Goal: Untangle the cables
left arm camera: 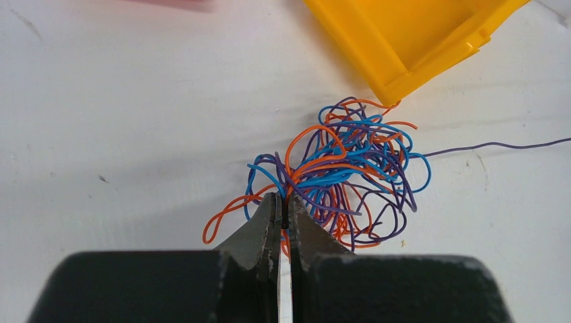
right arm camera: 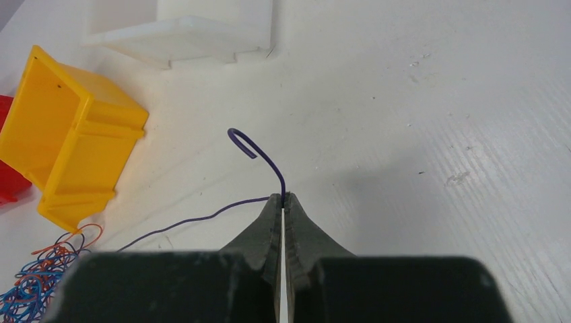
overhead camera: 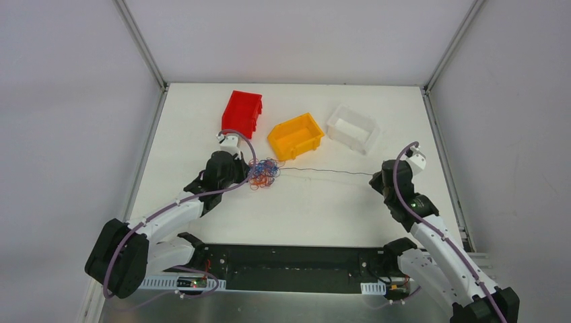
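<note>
The cables (left arm camera: 350,168) form a knotted ball of blue, orange and purple wires on the white table, also seen from above as the tangle (overhead camera: 263,173) just left of centre. My left gripper (left arm camera: 283,202) is shut on wires at the near edge of the ball. One purple wire (overhead camera: 323,171) runs out of the ball, stretched to the right. My right gripper (right arm camera: 283,197) is shut on that purple wire (right arm camera: 195,219) near its end, and the curled tip (right arm camera: 246,145) sticks up beyond the fingertips. From above, the right gripper (overhead camera: 374,180) sits at the wire's far right end.
A yellow bin (overhead camera: 295,135) stands right behind the tangle, its corner (left arm camera: 397,87) close to the wires. A red bin (overhead camera: 242,111) sits to its left, a clear white bin (overhead camera: 353,128) to its right. White walls enclose the table.
</note>
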Available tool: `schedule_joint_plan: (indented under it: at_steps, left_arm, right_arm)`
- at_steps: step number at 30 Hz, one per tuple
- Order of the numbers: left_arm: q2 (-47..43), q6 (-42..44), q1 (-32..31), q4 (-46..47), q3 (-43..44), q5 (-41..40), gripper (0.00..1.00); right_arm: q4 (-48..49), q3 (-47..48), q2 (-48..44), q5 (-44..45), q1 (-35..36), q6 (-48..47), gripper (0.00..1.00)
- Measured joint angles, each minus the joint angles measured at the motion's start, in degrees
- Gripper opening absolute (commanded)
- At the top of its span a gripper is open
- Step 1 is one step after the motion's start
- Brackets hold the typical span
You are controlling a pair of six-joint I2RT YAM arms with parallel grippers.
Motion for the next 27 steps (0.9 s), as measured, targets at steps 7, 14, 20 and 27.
schedule_joint_plan:
  at_steps: [7,14,20,27]
  left_arm:
    - [-0.31,0.26,0.02,-0.15,0.00,1.64,0.00]
    - [1.16,0.90,0.02,0.52,0.09,9.16,0.00]
    - [3.45,1.81,0.02,0.63,1.05,13.86,0.00]
    - [3.45,2.01,0.02,1.33,1.11,15.30,0.00]
  right_arm:
    - [0.37,0.00,2.25,-4.96,-0.07,-0.55,0.05]
    - [1.09,0.11,8.74,-17.97,-0.11,-4.42,0.53]
    - [2.69,2.34,12.70,-26.62,4.52,-9.94,0.72]
    - [5.05,12.74,23.74,-28.33,11.34,-10.88,0.76]
